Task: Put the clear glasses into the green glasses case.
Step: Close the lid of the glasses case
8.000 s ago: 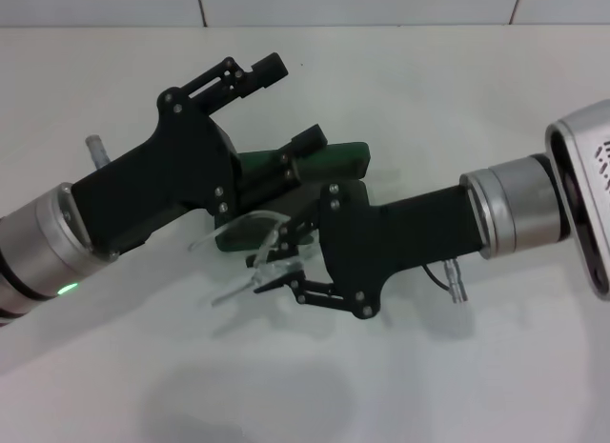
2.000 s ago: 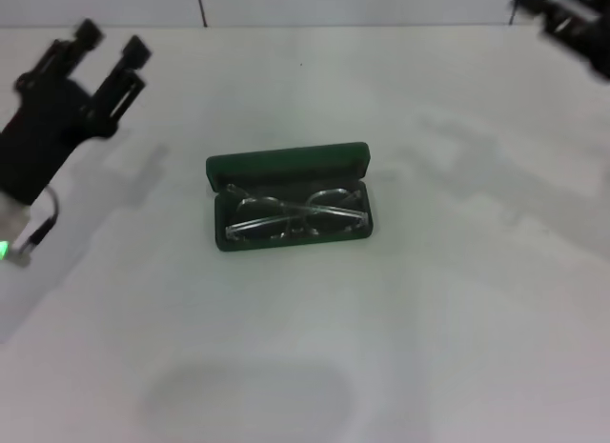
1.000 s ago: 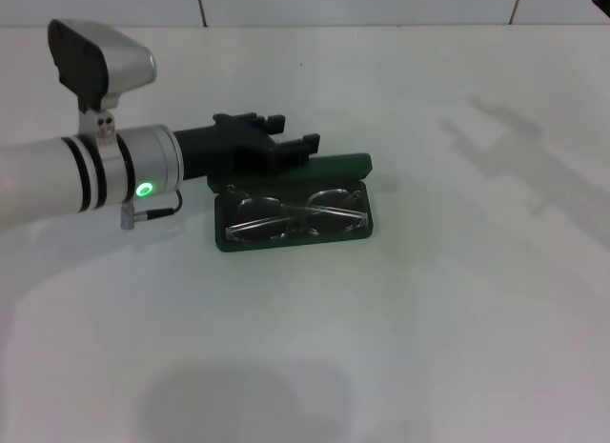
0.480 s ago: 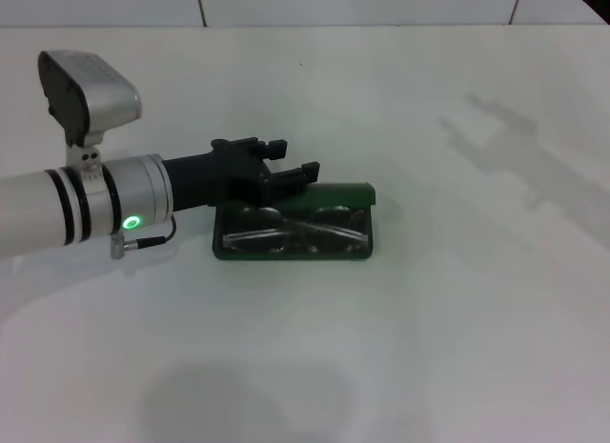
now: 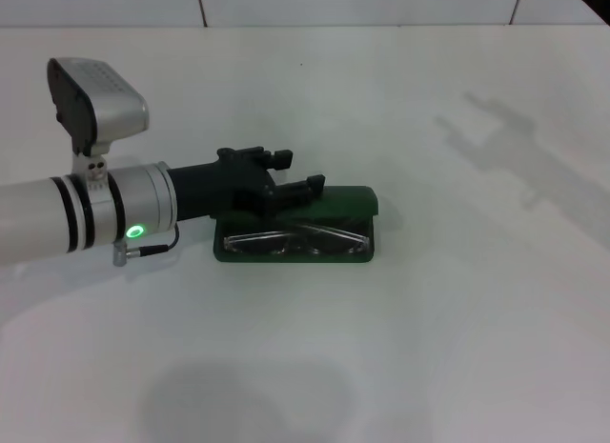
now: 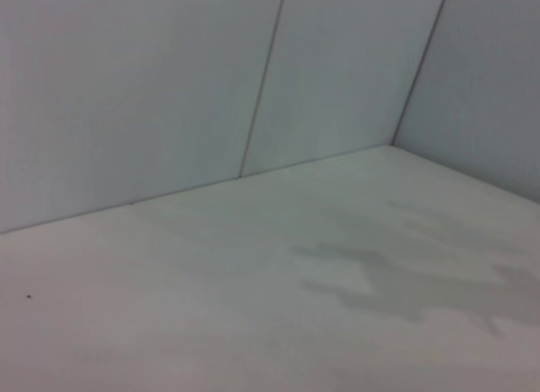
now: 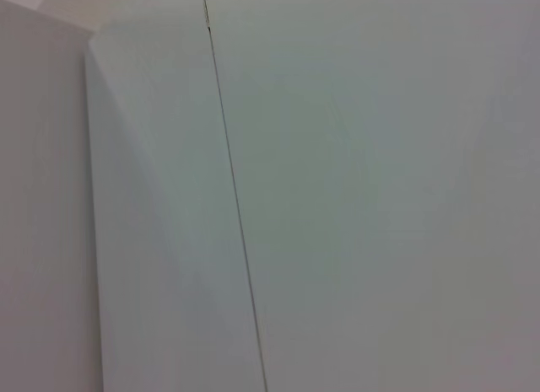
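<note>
Left pincer [image 5: 295, 172], fingers spread, hides the green glasses case [image 5: 295, 252] lid's rear; clear glasses [image 5: 291, 235] inside.

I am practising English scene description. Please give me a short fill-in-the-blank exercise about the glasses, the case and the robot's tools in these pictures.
1. The clear glasses lie ____ the green glasses case.
2. The ____ tool is at the case's lid, behind the glasses.
3. The lid is not yet fully ____: the glasses show through the gap.
4. The case rests on a ____ table.

Missing words: inside; left; closed; white
</note>
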